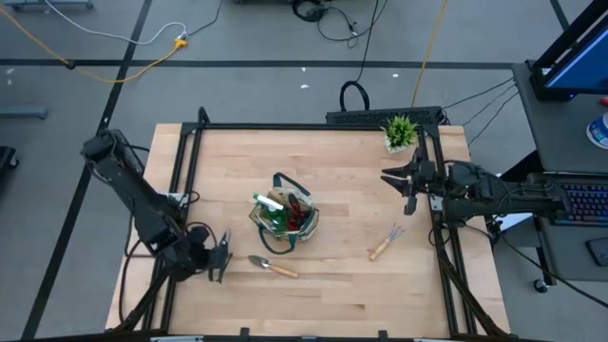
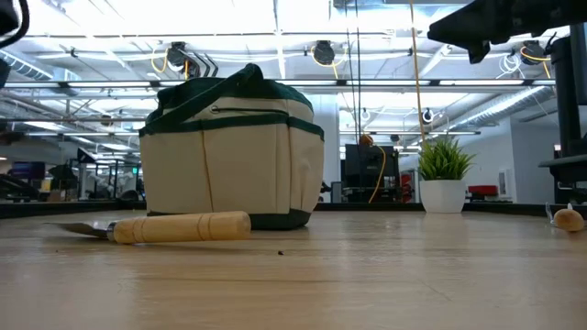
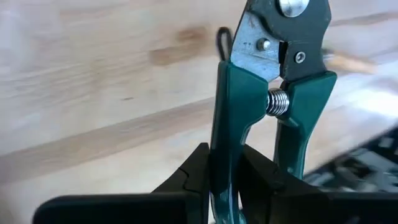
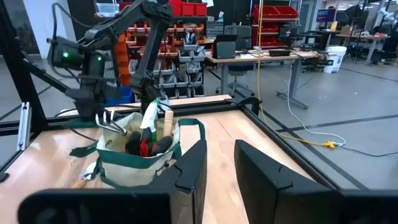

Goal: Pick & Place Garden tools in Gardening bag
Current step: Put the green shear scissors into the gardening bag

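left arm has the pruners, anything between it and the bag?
Nothing visible blocks it. The left gripper holds the pruners near the table's front-left, with bare tabletop toward the bag. A trowel lies flat in front of the bag, probably below a lifted carry path.

No readable text, label, brand or number shows anywhere.

High view straight down over whole surface [image 1: 332,285]. Low view level at surface height, close to bag [image 2: 234,151]. Left wrist view looks down, right forward; right wrist shares bag [image 4: 140,158].
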Robot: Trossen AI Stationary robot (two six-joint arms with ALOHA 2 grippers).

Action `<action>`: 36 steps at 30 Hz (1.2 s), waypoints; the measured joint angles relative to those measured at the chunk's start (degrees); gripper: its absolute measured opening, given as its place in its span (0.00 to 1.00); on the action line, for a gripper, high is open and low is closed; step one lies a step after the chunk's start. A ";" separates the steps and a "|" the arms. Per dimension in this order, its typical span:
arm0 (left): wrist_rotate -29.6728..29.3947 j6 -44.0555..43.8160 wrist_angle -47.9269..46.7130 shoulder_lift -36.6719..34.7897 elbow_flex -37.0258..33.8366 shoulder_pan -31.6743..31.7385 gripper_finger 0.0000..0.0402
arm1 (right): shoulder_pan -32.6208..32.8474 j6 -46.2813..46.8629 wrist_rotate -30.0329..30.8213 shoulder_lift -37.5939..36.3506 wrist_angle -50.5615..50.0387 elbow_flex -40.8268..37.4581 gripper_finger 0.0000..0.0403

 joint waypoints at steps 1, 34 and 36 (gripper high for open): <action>-0.99 0.02 -0.04 -1.05 0.00 0.00 0.13 | 0.00 -0.07 -0.02 0.15 0.01 0.00 0.18; -41.82 45.31 4.44 -16.87 14.40 13.14 0.13 | 0.00 -12.86 -0.07 11.35 13.51 0.02 0.18; -41.82 47.91 4.45 -16.87 15.74 14.85 0.13 | 0.03 -14.36 -0.07 12.49 14.66 0.02 0.18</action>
